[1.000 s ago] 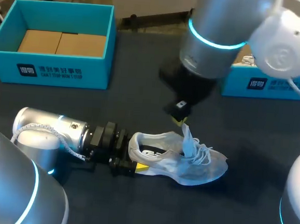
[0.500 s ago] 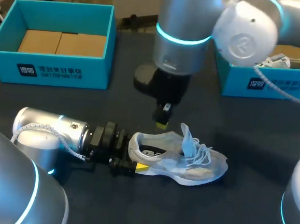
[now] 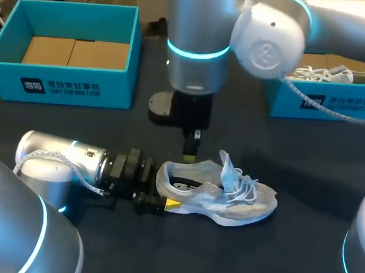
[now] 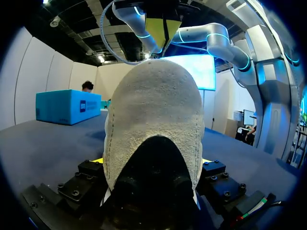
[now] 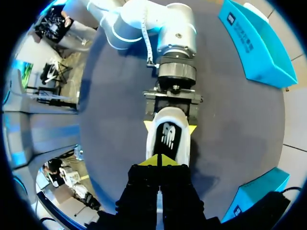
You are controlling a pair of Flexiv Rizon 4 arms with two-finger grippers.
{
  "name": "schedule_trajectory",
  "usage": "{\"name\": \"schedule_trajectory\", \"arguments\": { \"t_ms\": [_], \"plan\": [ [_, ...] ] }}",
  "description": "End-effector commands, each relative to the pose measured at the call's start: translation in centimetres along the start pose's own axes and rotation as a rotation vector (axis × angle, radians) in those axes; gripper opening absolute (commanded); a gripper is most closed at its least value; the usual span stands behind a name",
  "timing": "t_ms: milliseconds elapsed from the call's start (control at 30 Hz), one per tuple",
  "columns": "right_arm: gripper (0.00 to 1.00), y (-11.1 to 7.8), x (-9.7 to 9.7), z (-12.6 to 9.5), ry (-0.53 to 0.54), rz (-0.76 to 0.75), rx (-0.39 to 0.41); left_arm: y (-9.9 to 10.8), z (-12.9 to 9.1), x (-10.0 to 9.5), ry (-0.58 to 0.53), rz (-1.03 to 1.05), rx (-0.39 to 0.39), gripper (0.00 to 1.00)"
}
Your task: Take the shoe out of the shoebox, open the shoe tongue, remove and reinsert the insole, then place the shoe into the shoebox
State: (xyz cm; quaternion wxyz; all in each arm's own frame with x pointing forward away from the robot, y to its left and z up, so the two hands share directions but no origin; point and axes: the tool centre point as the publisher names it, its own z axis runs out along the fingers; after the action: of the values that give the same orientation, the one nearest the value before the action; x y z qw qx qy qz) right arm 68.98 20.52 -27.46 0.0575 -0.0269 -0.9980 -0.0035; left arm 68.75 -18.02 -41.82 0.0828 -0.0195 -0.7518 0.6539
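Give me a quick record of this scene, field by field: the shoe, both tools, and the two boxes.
Shoe: grey-white mesh sneaker on its sole on the dark table, tongue standing up
Left tool: shut on the sneaker's heel
Right tool: shut, empty, above the sneaker's opening
Left box: open blue shoebox, brown cardboard inside, no shoe
Right box: open blue shoebox holding a second pale sneaker

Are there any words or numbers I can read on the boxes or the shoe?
Front of the left shoebox: dark label, print too blurred to read.
Front of the right shoebox: same label, too blurred.
Inside the shoe: a white logo, no readable words.
No numbers show.
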Motion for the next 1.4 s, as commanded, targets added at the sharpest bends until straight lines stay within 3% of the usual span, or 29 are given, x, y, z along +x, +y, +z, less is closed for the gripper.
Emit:
{"name": "schedule_trajectory", "arguments": {
  "t_ms": [33,200,667,1067,1400],
  "plan": [
    [0.0,1.1,-0.3,2.7,-0.02,0.023,0.015,0.4,0.0,-0.2,-0.001,0.0,0.0,0.0],
    [0.0,1.1,-0.6,3.9,-0.046,0.013,0.006,0.4,0.0,-0.2,-0.001,0.0,0.0,0.0],
    [0.0,0.2,-1.3,7.3,-0.154,0.025,0.073,0.4,0.0,-0.2,-0.001,0.0,0.0,0.0],
    [0.0,-1.5,-3.1,9.8,-0.223,0.002,0.104,0.4,0.0,-0.2,-0.001,0.0,0.0,0.0],
    [0.0,-4.3,-3.6,10.6,-0.239,0.008,0.097,0.4,0.0,-0.2,-0.001,0.0,0.0,0.0]
  ]
}}
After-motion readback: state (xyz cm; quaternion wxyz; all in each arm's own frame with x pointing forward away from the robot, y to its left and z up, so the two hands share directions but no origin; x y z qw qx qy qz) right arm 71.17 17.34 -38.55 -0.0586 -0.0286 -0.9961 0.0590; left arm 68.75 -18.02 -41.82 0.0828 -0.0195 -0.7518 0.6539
